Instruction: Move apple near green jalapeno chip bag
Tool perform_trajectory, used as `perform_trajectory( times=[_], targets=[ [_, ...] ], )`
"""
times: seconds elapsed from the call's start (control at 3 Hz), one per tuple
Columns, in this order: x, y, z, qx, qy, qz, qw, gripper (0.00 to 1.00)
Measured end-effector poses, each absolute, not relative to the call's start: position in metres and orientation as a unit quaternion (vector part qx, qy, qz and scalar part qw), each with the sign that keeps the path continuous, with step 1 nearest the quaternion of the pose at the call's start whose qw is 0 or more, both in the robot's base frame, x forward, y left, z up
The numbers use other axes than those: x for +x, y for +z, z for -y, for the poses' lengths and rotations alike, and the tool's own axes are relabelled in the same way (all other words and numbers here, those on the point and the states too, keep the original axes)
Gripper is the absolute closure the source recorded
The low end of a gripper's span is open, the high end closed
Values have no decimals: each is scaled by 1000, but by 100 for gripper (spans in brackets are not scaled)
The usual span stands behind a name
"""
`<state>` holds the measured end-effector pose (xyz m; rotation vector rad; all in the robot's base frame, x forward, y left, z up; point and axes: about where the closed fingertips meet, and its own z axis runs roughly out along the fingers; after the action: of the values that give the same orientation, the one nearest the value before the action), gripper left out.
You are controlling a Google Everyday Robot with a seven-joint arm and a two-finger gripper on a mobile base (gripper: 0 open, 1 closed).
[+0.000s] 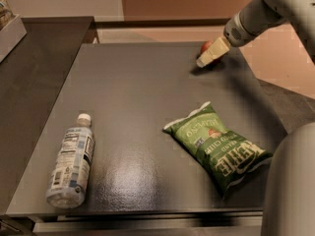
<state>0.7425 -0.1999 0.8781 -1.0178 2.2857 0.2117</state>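
Observation:
The small red apple (205,46) sits at the far right back of the dark table (138,97), partly hidden behind my gripper. My gripper (207,57), cream-coloured at the end of the grey arm (256,16), reaches in from the upper right and sits right at the apple's front side, low over the table. The green jalapeno chip bag (219,149) with white "KETTLE" lettering lies flat at the front right of the table, well in front of the apple and the gripper.
A clear plastic water bottle (71,161) lies on its side at the front left. A dark counter (34,82) adjoins the table on the left, with a tray corner (7,31) at its back. A grey robot part (293,186) fills the bottom right corner.

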Motion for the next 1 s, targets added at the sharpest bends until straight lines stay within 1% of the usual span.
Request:
perform_trajectory(
  times=[0.33, 0.67, 1.0],
  targets=[
    [751, 867, 196, -380, 85, -871, 300, 0],
    [756, 860, 196, -375, 85, -876, 291, 18],
    [758, 858, 197, -374, 85, -878, 286, 42]
  ],
)
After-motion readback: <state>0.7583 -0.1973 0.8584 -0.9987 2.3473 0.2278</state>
